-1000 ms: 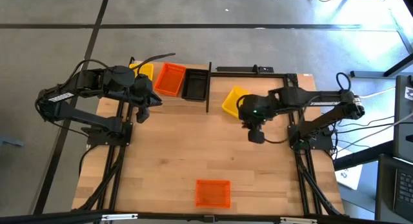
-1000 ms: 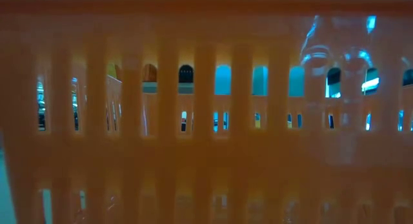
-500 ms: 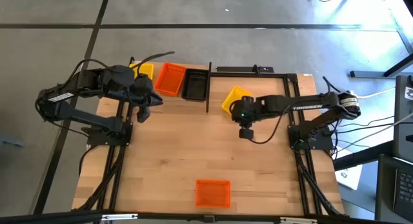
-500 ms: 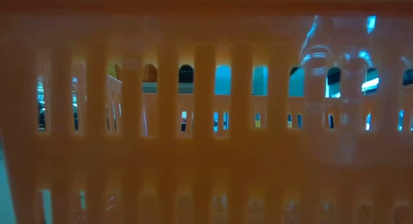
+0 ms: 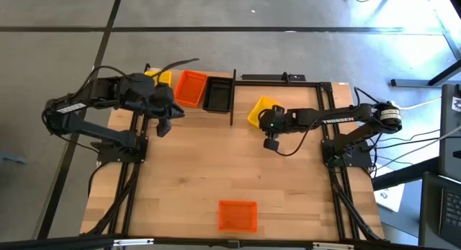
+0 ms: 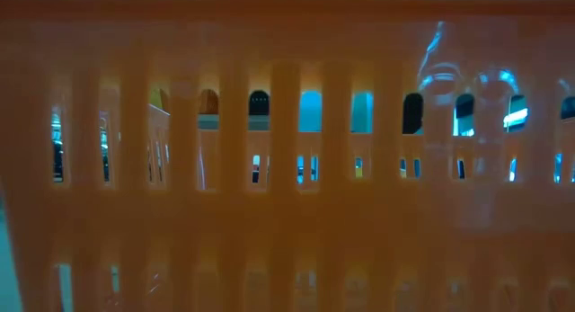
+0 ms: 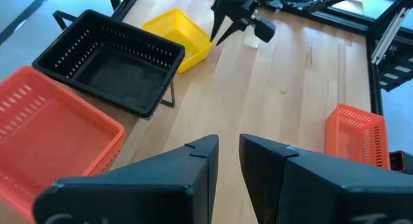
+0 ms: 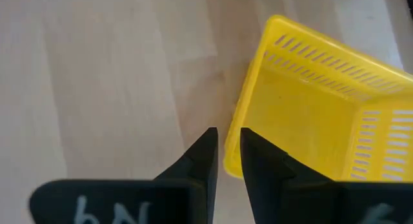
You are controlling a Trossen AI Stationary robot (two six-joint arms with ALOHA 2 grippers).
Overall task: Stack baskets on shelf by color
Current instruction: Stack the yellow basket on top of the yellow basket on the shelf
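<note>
A yellow basket (image 5: 259,110) (image 8: 316,114) lies askew on the table, just right of the shelf (image 5: 232,100). My right gripper (image 5: 269,138) (image 8: 228,141) points steeply down over that basket's near corner (image 8: 233,164), fingers a narrow gap apart; whether it touches the basket does not show. On the shelf sit yellow (image 5: 161,78), orange (image 5: 190,88) and black (image 5: 217,95) baskets. Another orange basket (image 5: 237,215) rests near the front edge and fills the low view (image 6: 287,168). My left gripper (image 5: 164,124) (image 7: 229,153) hovers beside the shelf, slightly open, with nothing between its fingers.
Bare wooden tabletop (image 5: 216,163) lies between the shelf and the front orange basket. The shelf's upright end post (image 7: 169,95) stands between the black basket (image 7: 110,62) and the loose yellow one (image 7: 179,35). Arm bases and cables flank the table at left and right.
My right gripper has come down toward the table and a little toward its left edge, tipping steeper, and now stands at the yellow basket's near corner. The baskets have stayed where they were.
</note>
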